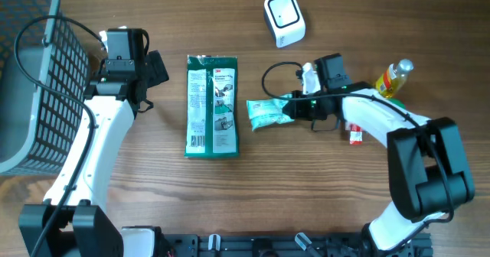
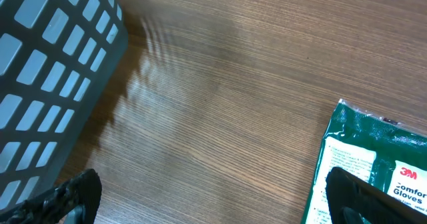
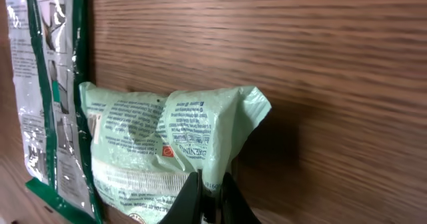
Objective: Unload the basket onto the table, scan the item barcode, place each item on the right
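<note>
A light green printed pouch [image 1: 264, 112] lies right of the table's middle. My right gripper [image 1: 291, 109] is shut on its right edge. In the right wrist view the two dark fingers [image 3: 193, 196] pinch a fold of the pouch [image 3: 160, 141] at the bottom of the frame. A white barcode scanner [image 1: 284, 17] stands at the far edge, above the pouch. My left gripper [image 1: 157, 69] is open at the left, beside the basket, holding nothing. Its fingertips [image 2: 73, 199] stand wide apart over bare wood.
A green 3M gloves package [image 1: 212, 106] lies flat between the arms, its corner showing in the left wrist view [image 2: 373, 161]. A grey mesh basket [image 1: 31, 73] fills the far left. A yellow bottle [image 1: 393, 79] and a small red-and-white item [image 1: 354, 133] lie by the right arm.
</note>
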You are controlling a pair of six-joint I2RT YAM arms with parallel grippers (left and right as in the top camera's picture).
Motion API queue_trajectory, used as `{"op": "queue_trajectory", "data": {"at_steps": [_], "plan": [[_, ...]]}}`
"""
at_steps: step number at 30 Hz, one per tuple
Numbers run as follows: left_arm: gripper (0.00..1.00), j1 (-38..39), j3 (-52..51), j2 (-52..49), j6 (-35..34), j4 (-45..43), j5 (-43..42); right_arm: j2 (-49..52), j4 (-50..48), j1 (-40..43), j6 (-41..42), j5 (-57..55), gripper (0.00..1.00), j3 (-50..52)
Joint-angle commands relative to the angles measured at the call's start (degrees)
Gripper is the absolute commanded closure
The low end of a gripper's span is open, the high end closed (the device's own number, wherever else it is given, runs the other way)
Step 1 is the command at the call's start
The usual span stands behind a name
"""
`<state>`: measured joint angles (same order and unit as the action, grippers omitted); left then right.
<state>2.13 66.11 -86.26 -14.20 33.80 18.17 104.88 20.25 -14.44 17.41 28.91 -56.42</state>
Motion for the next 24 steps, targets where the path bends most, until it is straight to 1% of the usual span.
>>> {"op": "queue_trajectory", "data": {"at_steps": [1, 3, 7, 24], "plan": [[0.0, -0.3, 0.6, 0.1, 0.5, -0.2, 0.5, -4.9, 1.9, 2.9, -5.8, 3.3, 0.96, -0.7], [0.0, -0.3, 0.6, 0.1, 0.5, -0.2, 0.5, -6.8, 3.7, 3.1, -7.3, 3.2, 0.96, -0.7], [0.0, -0.3, 0.6, 0.1, 0.5, -0.2, 0.5, -8.8, 6.9, 3.1, -7.0, 3.1, 0.96, -0.7], [0.0, -0.3, 0.6, 0.1, 0.5, -0.2, 0.5, -8.9, 7.4, 3.1, -7.0, 3.5, 0.96, -0.7]]}}
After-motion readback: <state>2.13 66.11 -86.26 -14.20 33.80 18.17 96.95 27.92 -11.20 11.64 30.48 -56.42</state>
